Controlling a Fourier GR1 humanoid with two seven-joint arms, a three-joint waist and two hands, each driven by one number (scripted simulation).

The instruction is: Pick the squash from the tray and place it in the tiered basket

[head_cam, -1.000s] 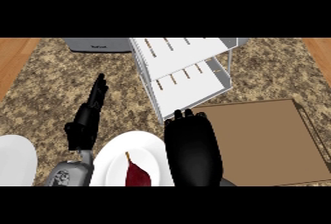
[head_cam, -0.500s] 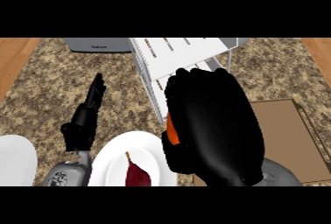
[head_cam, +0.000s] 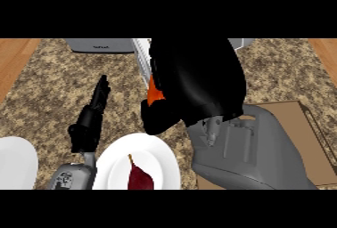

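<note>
Carry step: the right robot hand [head_cam: 197, 84] is curled round the orange squash [head_cam: 154, 92], lifted off the tray [head_cam: 289, 116], hovering over the tiered basket [head_cam: 142, 53]. Next: lower and release. Left robot hand [head_cam: 89, 122] is held open above the table [head_cam: 59, 89].

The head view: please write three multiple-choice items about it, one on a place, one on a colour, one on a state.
1. Where is the tray?
A. at the right, under the right forearm
B. at the far left
C. on the white plate

2. What colour shows under the right hand?
A. blue
B. orange
C. green

3. How is the left hand?
A. curled round a cup
B. fingers straight, holding nothing
C. pressing the tray

Answers: 1 A, the brown tray lies at the right; 2 B, an orange squash peeks out at the fingers; 3 B, it rests open over the counter.
</note>
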